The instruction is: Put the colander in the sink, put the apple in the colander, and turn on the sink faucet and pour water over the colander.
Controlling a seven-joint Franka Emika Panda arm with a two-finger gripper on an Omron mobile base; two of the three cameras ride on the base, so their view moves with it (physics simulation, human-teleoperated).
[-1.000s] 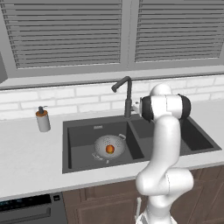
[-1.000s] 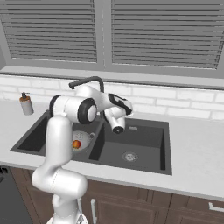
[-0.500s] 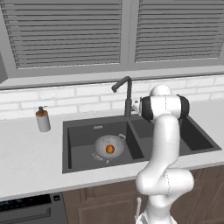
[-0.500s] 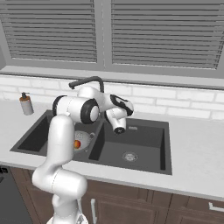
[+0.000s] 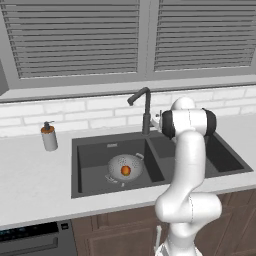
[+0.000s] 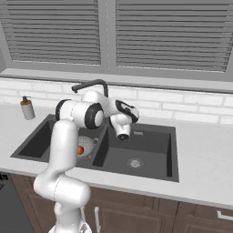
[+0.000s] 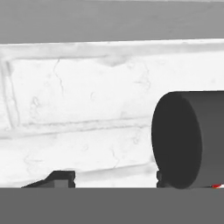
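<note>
Nothing visibly shifted, apple in colander, in sink, gripper state unclear

The colander, a round silvery perforated bowl with small loop handles, sits upright on the floor of the left basin of the sink, a dark charcoal double basin sunk in the worktop. The apple, small and red-orange, lies inside the colander near its middle. The sink faucet, a slim dark gooseneck, stands at the far edge over the divider, spout hooked left; no water seems to run.
</note>
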